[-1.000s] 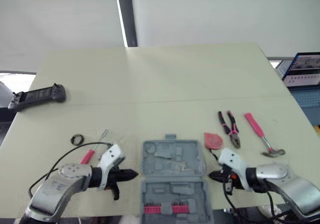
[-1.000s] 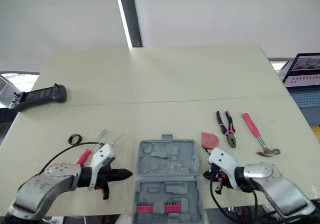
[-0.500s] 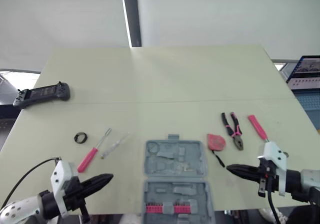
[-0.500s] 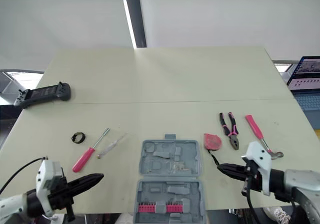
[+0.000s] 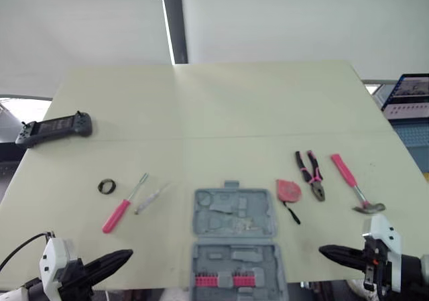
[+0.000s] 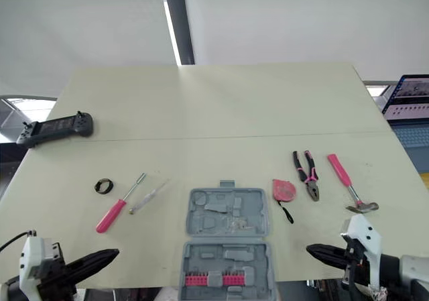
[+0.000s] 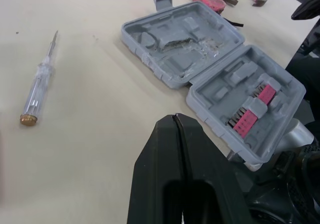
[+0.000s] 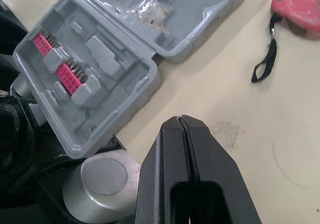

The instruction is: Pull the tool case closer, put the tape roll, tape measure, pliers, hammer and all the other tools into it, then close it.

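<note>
– White blinds (image 5: 80, 26) are seen behind a wide pale green counter (image 5: 234, 106). Which step is being done?

– The pulling step is judged to be done. The open grey plastic tool case (image 5: 234, 212) is found at the near edge of the counter, in the middle, between the two arms. No tool has been put in it yet. Rows of pink bits (image 5: 220, 280) are seen in its near half.

– And the end effectors?

– The left end effector (image 5: 126, 255) and the right end effector (image 5: 325, 251) are held low by the near edge, one on each side of the case. On each, the two black fingers (image 7: 160, 154) are pressed together and nothing is held.

– What is called for next?

– The fingers must be spread and a tool must be reached. The red tape measure (image 5: 287, 190) is laid just beside the case on the right, so it could be taken first by the right arm. The pink and black pliers (image 5: 310, 173) and the pink-handled hammer (image 5: 352, 184) are laid further right. On the left are found the small black tape roll (image 5: 106, 186), a pink-handled screwdriver (image 5: 123, 207) and a clear thin screwdriver (image 5: 151, 198).

– What is hard to make out?

– The near end of the case is cut off in the head views, and it seems to stick out past the counter edge. It cannot be told which hollow fits which tool. The tape roll is so small that only a dark ring is seen.
</note>
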Action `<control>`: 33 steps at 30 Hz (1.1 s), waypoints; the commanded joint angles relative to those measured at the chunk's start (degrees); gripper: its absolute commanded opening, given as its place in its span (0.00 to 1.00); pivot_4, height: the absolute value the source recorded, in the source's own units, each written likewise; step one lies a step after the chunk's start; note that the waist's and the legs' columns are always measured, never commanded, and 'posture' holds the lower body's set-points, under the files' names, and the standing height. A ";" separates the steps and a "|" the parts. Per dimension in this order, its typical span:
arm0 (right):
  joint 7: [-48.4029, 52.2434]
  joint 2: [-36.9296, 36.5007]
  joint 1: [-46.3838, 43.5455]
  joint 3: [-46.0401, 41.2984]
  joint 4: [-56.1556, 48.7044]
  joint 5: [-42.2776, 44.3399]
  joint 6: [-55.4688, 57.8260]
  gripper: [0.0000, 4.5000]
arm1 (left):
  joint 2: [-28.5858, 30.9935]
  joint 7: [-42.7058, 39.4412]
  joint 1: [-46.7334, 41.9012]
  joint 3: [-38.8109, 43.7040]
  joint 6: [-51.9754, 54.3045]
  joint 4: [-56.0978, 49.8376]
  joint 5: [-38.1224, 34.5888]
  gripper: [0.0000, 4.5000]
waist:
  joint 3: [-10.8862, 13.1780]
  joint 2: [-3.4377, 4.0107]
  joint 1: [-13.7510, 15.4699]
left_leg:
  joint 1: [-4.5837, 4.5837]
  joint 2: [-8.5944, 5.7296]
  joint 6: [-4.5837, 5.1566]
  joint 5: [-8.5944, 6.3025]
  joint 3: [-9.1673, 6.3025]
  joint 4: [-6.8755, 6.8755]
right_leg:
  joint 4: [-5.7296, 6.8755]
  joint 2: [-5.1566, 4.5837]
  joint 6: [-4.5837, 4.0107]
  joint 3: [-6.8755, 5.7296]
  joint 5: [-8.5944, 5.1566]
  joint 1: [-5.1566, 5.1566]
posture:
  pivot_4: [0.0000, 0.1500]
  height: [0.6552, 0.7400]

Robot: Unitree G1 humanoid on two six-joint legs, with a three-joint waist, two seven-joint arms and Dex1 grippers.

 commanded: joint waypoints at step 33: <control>7.29 8.36 -5.87 3.02 -2.90 4.26 -27.92 0.99 | 12.39 9.33 -5.56 -7.75 7.03 -1.84 14.97 1.00 | 0.00 0.09 -0.21 | 0.20 0.00 0.01 -0.02 -0.11 -0.03 | -0.08 -0.03 0.08 -0.04 0.04 0.37 | 1.00 1.00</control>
